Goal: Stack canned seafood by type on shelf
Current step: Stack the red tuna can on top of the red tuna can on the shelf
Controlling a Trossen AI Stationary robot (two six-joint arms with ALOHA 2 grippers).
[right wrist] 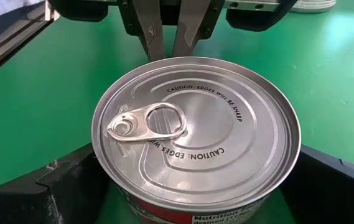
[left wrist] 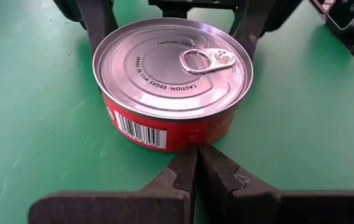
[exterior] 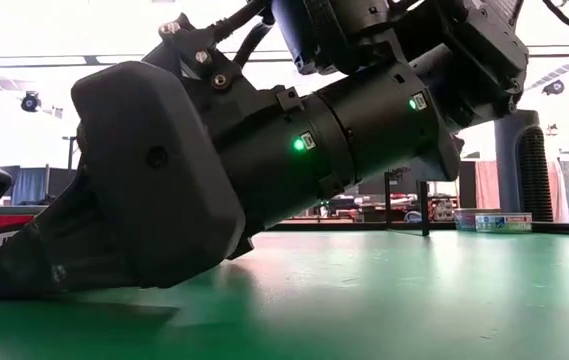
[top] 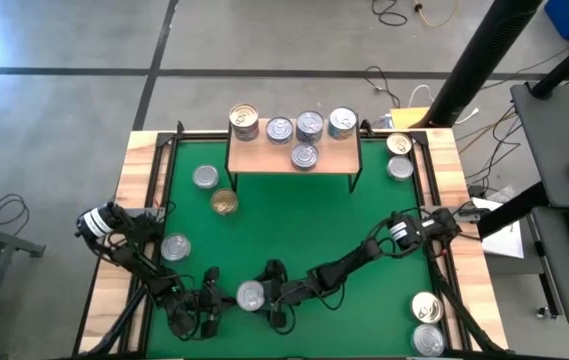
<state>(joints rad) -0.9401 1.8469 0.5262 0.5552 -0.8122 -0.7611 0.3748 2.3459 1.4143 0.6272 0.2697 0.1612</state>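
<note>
Two grippers meet at one red-sided can (top: 251, 295) near the front of the table: my right gripper (top: 270, 297) has its jaws spread wide on either side of it, while my left gripper (top: 211, 300), fingers pressed together, sits against the can's far side. To do this well, I should centre the can between my right fingers (right wrist: 58, 186), close squarely on its wall and lift straight. The shelf (top: 264, 156) waits well apart at the back.
</note>
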